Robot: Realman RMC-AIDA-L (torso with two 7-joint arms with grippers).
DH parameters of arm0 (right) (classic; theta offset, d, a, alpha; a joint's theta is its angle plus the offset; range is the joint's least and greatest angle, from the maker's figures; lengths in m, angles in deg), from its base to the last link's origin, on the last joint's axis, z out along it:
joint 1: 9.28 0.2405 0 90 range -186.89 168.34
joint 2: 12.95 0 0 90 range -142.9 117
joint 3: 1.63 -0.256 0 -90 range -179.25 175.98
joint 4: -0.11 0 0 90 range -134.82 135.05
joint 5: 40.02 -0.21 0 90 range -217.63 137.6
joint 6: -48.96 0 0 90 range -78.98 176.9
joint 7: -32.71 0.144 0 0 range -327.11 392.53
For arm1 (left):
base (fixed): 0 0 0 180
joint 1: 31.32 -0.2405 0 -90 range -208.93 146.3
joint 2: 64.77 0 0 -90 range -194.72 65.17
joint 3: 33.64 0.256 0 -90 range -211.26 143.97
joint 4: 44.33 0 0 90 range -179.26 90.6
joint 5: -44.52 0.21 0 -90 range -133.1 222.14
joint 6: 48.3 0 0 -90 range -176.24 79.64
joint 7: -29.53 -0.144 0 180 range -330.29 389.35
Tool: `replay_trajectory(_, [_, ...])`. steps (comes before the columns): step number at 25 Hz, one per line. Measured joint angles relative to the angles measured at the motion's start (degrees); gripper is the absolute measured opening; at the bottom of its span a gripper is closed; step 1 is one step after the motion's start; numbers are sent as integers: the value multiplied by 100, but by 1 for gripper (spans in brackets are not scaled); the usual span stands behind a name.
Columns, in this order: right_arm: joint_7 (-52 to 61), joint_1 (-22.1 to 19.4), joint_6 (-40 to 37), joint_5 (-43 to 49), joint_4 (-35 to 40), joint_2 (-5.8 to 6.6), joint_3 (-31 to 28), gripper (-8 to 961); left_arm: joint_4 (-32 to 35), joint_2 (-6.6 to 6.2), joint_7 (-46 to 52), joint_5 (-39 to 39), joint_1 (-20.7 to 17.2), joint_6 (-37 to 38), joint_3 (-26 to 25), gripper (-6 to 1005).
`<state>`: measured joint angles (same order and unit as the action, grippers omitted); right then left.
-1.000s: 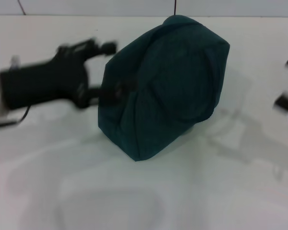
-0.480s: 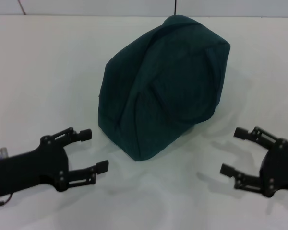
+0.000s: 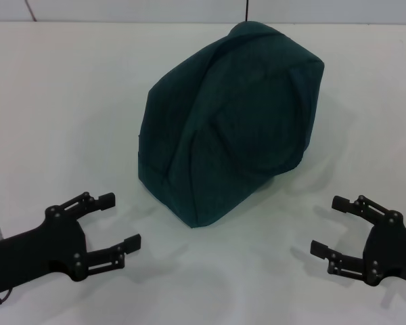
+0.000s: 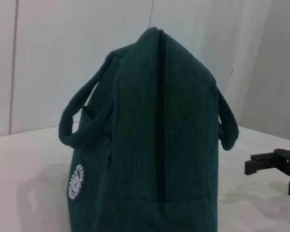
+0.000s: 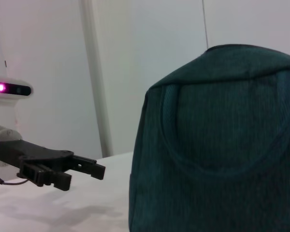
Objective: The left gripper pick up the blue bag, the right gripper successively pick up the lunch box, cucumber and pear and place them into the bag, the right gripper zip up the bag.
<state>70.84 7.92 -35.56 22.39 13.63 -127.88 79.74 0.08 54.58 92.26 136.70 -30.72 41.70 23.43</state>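
Observation:
The blue bag [image 3: 230,118] stands closed on the white table, zip line on top, handles hanging down its sides. It also shows in the left wrist view [image 4: 154,145] with its white logo, and in the right wrist view [image 5: 217,140]. My left gripper [image 3: 118,220] is open and empty, low at the near left, apart from the bag; it also shows in the right wrist view [image 5: 84,171]. My right gripper [image 3: 328,227] is open and empty at the near right, apart from the bag; one of its fingers [image 4: 270,162] shows in the left wrist view. The lunch box, cucumber and pear are out of view.
The white table [image 3: 68,101] spreads around the bag. A pale wall [image 3: 189,10] runs along the far edge behind the bag.
My left gripper pulled back from the bag's left side toward the near edge. My right gripper came into view at the near right and settled low. The bag has not moved.

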Motion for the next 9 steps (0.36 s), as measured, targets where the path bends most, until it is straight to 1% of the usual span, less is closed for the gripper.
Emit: replay_trajectory(9, [-4,14,82,-4,-7,-19,1,885,-11,6,-15,47,15,12,33,887])
